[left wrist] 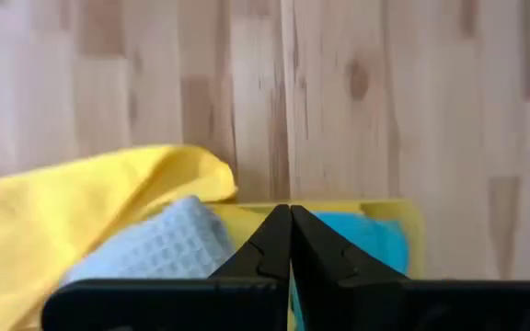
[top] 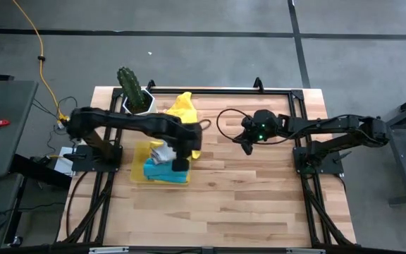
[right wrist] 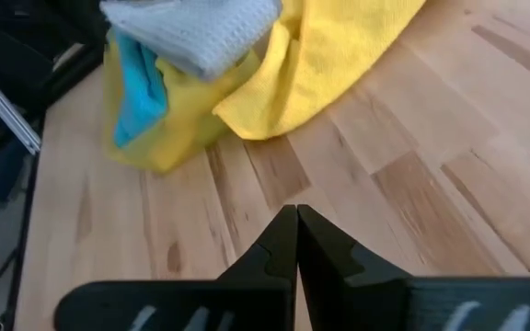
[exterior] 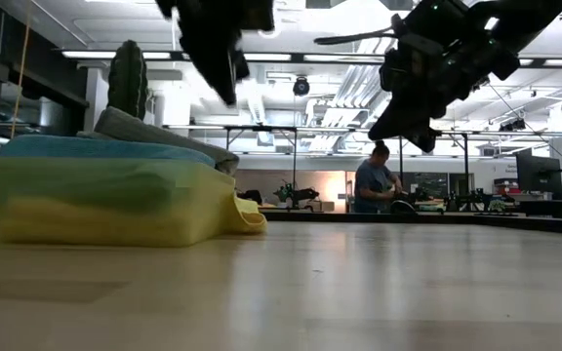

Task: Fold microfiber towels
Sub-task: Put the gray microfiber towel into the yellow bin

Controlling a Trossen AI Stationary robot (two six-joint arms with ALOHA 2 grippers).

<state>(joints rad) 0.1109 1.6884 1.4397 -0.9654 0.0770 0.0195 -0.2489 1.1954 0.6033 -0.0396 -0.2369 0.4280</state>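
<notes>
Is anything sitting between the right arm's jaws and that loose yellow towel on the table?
Nothing visible does. The right gripper, jaws shut, faces the yellow towel across bare wood table. The left gripper hovers over the tray, off to the side.

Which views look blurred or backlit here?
Low view: near tray soft and out of focus, both arms dark against bright ceiling lights. Left wrist view: wood grain of the table slightly smeared. High view: evenly lit.

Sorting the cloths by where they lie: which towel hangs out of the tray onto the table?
The loose yellow towel: it spills over the tray edge onto the table, while the grey towel and turquoise towel stay stacked inside.
</notes>
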